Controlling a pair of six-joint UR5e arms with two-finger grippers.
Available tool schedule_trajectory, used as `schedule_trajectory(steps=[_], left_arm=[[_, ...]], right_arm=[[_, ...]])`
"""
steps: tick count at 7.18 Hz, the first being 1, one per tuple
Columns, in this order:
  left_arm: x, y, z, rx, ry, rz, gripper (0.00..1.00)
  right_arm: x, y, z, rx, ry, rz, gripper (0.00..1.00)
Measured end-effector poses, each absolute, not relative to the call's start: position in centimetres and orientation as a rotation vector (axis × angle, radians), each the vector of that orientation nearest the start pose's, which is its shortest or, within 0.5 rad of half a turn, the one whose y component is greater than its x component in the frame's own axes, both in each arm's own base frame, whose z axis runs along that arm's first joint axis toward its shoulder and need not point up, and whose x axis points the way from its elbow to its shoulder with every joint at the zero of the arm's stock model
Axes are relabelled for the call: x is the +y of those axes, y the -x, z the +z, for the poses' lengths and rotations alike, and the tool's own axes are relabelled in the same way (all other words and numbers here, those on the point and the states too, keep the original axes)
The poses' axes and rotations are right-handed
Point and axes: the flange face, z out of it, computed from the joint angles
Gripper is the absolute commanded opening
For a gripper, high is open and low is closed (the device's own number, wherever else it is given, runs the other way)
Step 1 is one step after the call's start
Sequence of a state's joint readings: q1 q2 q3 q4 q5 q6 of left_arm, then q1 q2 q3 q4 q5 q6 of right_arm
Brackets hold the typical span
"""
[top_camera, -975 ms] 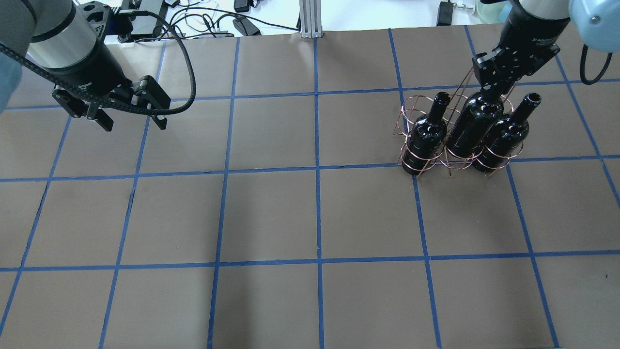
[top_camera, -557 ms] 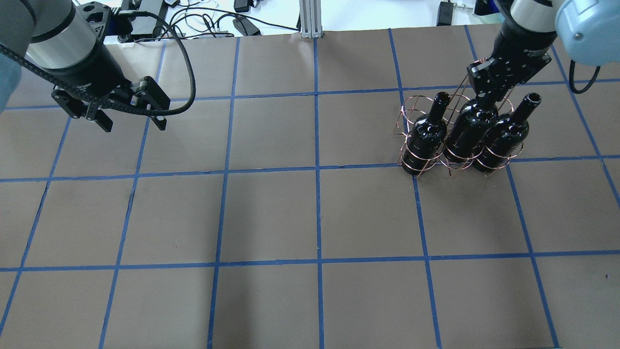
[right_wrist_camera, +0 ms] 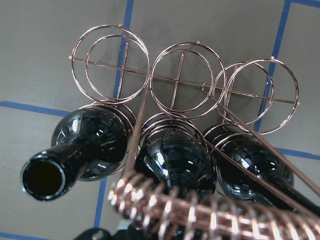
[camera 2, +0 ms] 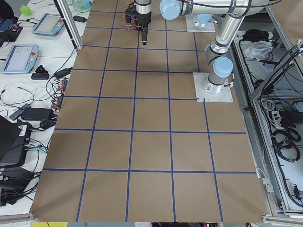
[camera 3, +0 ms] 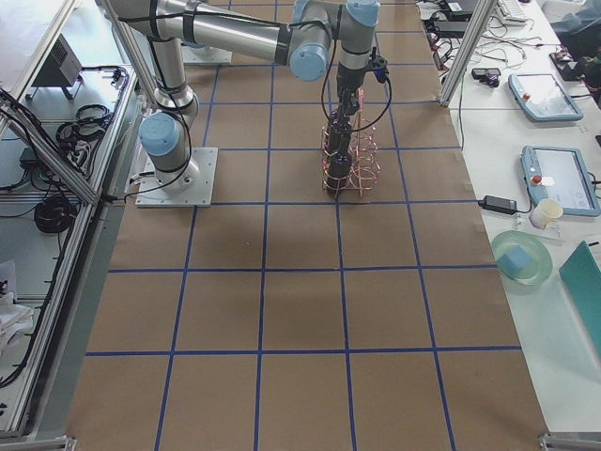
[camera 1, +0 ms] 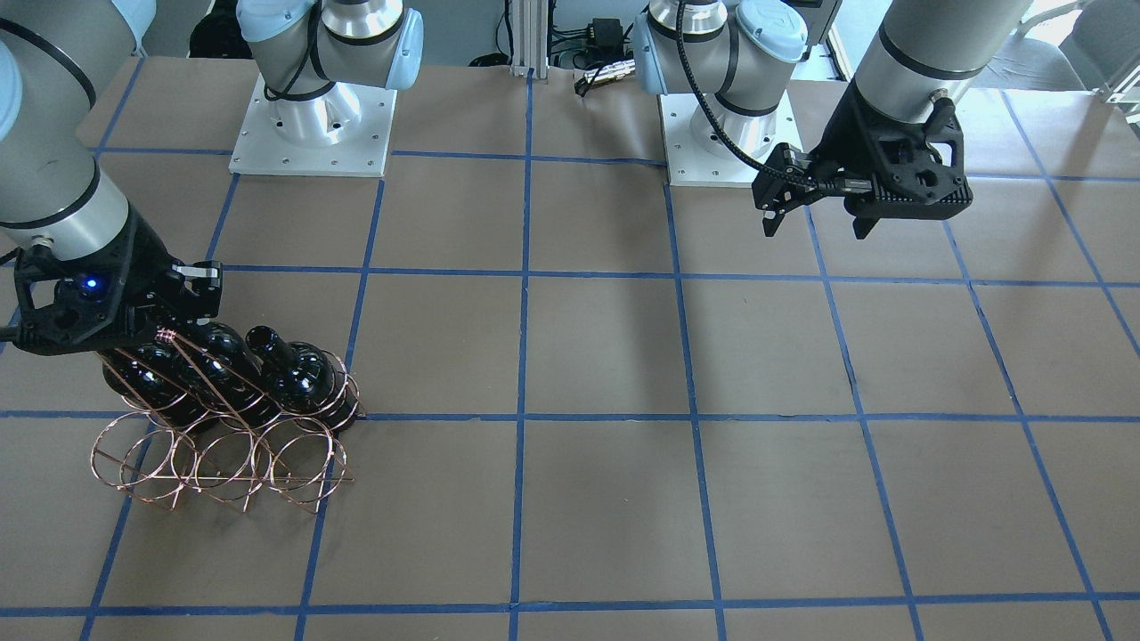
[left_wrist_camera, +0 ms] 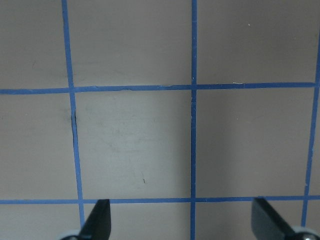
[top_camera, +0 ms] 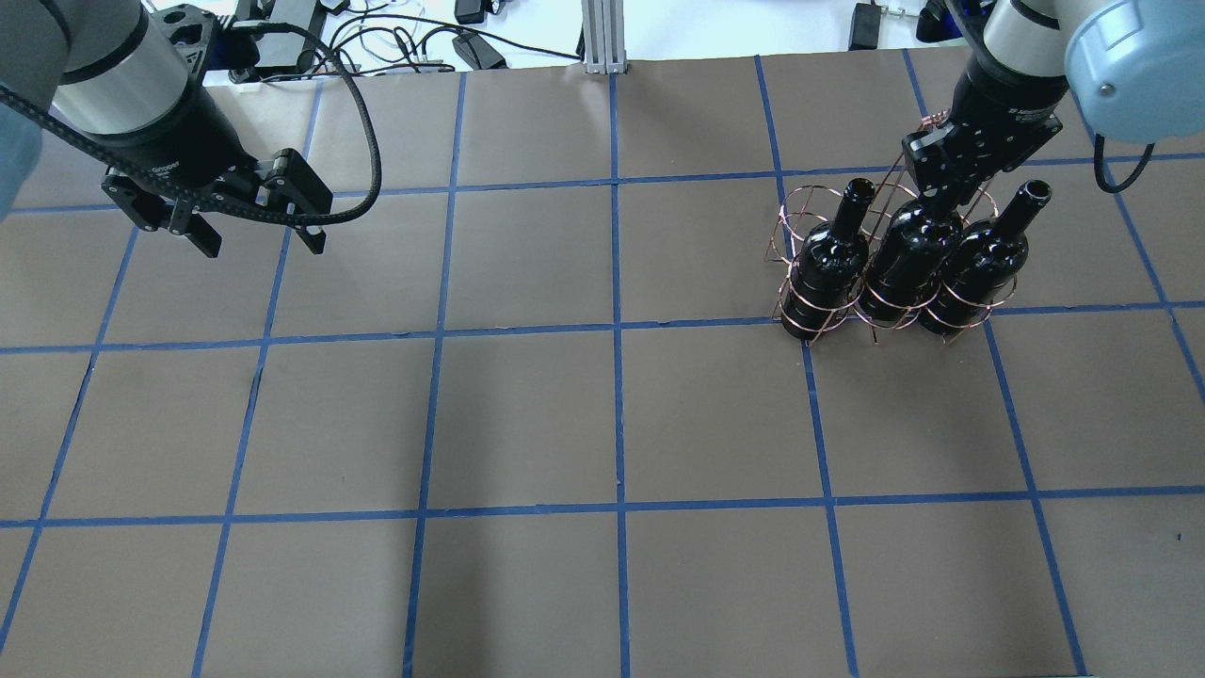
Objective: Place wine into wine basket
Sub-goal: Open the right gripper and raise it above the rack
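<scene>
My right end effector [top_camera: 935,195] has lowered the wine [top_camera: 911,256] into the wine basket [camera 1: 221,458], clenching its slick, heavy neck.

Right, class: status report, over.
Left gripper open, idle. Right gripper shut on middle bottle, seated in basket. Basket handle close beside right gripper.
</scene>
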State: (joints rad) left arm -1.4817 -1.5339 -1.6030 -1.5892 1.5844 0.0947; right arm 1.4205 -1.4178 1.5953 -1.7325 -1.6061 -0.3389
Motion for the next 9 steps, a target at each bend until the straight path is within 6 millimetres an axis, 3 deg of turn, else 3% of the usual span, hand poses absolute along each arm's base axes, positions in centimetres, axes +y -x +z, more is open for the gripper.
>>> schedule_trajectory(steps=[4, 5, 6, 7, 8, 9], left_arm=[[-48.5, 8.9, 48.7, 3.127, -0.008, 0.026, 1.00], [-48.5, 8.9, 48.7, 3.127, -0.009, 0.026, 1.00], [-48.5, 8.9, 48.7, 3.126, -0.010, 0.027, 1.00], [-48.6, 8.9, 48.7, 3.126, -0.009, 0.029, 1.00], [-48.6, 8.9, 48.7, 3.124, -0.011, 0.029, 1.00], [-48.5, 8.7, 48.7, 3.121, -0.014, 0.025, 1.00]], right_arm=[[-56.3, -4.6, 39.5, 3.160, 0.299, 0.032, 0.00], [-56.3, -4.6, 39.3, 3.160, 0.299, 0.038, 0.13], [-56.4, -4.6, 39.0, 3.160, 0.300, 0.046, 0.32], [-56.5, -4.5, 38.6, 3.158, 0.299, 0.055, 0.70], [-56.6, -4.5, 38.4, 3.159, 0.296, 0.059, 1.00], [-56.7, -4.5, 38.5, 3.161, 0.283, 0.054, 1.00]])
